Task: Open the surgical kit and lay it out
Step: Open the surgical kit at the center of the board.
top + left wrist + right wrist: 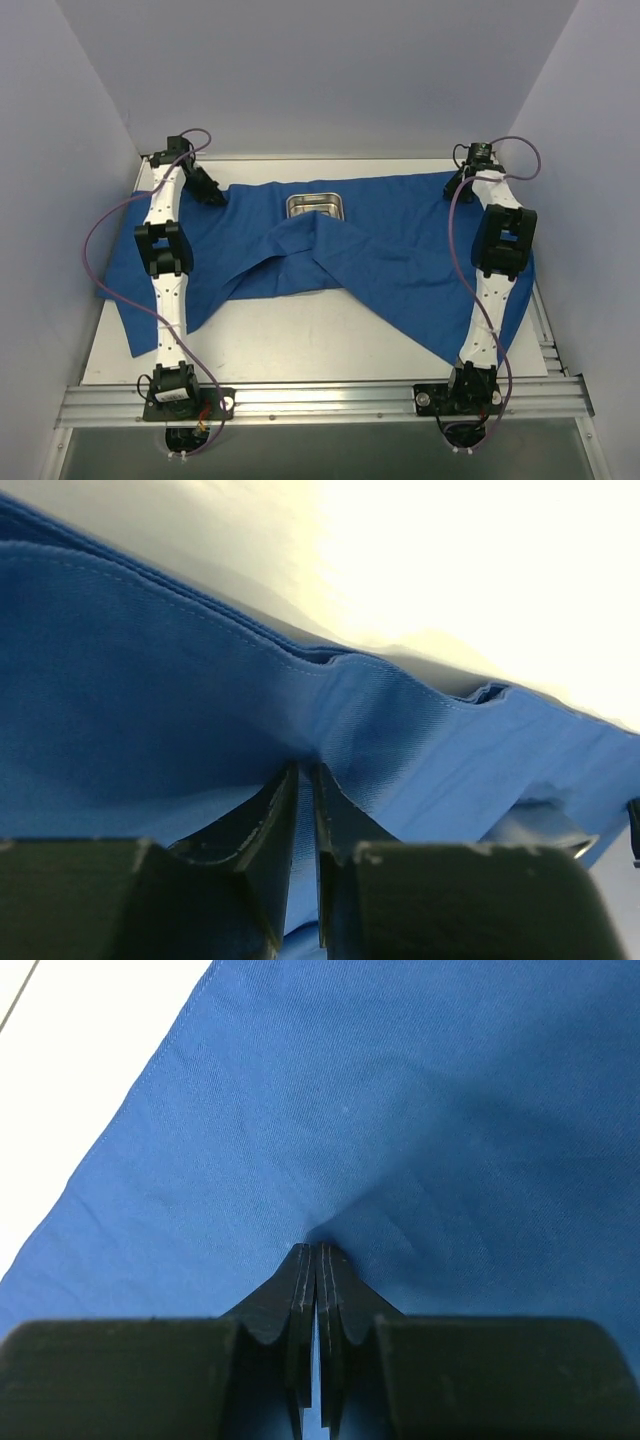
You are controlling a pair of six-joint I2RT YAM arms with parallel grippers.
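Judging the large royal-blue cloth wrap (420, 240) soft, light and drapey, with hems offering the best hold. Currently the right pincer (316, 1250) is clenching a fold of it. The left pincer (305, 772) is sitting slightly parted, grip can't tell.

This is a robotics lab, with the work area set up as an enclosed test cell. Plain pale grey walls (70, 130) box in a white table (330, 340) on the left, the right and the far side. An extruded aluminium rail (320, 398) runs along the near edge. Two white-and-black arms, the left arm (165, 260) and the right arm (500, 250), are bolted to the rail on dark base plates. Purple cables (100, 225) loop loose beside each arm. The light is even and flat. The props on the table are clinical: a blue cloth (400, 240) spread wide and a small steel tray (316, 207) at its far edge.
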